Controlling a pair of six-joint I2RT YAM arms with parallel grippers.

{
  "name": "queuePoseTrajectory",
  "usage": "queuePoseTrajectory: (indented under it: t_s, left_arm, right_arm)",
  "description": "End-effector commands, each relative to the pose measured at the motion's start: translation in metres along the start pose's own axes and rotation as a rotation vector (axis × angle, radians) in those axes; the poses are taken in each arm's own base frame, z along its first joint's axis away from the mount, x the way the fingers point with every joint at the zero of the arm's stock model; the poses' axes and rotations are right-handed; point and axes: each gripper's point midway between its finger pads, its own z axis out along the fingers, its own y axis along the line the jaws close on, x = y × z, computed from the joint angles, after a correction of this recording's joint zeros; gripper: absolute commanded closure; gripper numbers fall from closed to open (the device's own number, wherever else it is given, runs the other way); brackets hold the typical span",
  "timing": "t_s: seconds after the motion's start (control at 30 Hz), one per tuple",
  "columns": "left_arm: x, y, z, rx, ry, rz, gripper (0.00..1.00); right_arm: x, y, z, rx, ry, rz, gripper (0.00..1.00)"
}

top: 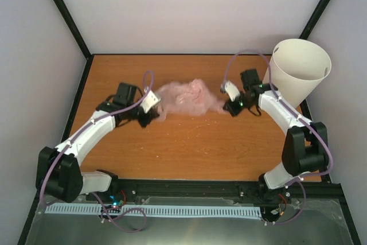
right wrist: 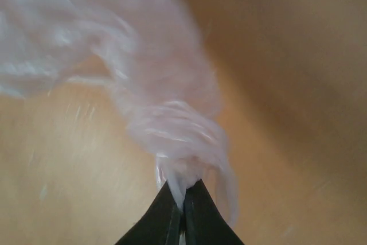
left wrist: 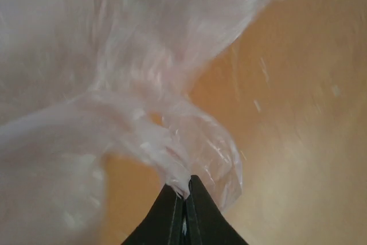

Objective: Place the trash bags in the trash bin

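On your left, the left gripper (top: 156,112) is raised well above the wooden table (top: 189,147), pointing in toward the middle. Its wrist camera shows you both black fingers pressed together, with a thin twist of plastic nipped between the tips. That plastic is the trash bag (top: 186,98), pale pink and see-through, bunched into a crinkled mass and strung between your two grippers near the middle of the table, toward the far side. You cannot tell from these views whether its underside touches the wood; both wrist pictures are blurred.

At the bag's right end, the right gripper (top: 225,105) faces back toward the left one. Its fingers are likewise closed tight, clamping a rope-like gather of the bag at their tips.

Further right, the white trash bin (top: 301,76) stands at the far right corner, mouth up, its lower part hidden behind the right arm (top: 281,110). The bag lies wholly outside the bin, to its left.
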Motion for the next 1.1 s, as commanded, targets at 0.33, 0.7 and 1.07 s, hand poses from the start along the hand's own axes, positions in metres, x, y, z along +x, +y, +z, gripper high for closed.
queuePoseTrajectory:
  t_s: [0.33,0.7,1.07]
  left_arm:
    - [-0.008,-0.031,-0.018,0.104,-0.099,-0.049,0.99]
    - [0.003,-0.031,-0.01,0.105,-0.098,-0.112,0.99]
    - [0.024,-0.021,-0.004,0.078,-0.095,-0.189,0.99]
  right_arm:
    - [0.009,0.037,-0.03,-0.032,-0.024,0.023,0.97]
    - [-0.002,0.013,-0.029,0.051,-0.024,0.043,0.48]
    - [0.053,0.059,0.026,-0.248,0.04,0.266,0.08]
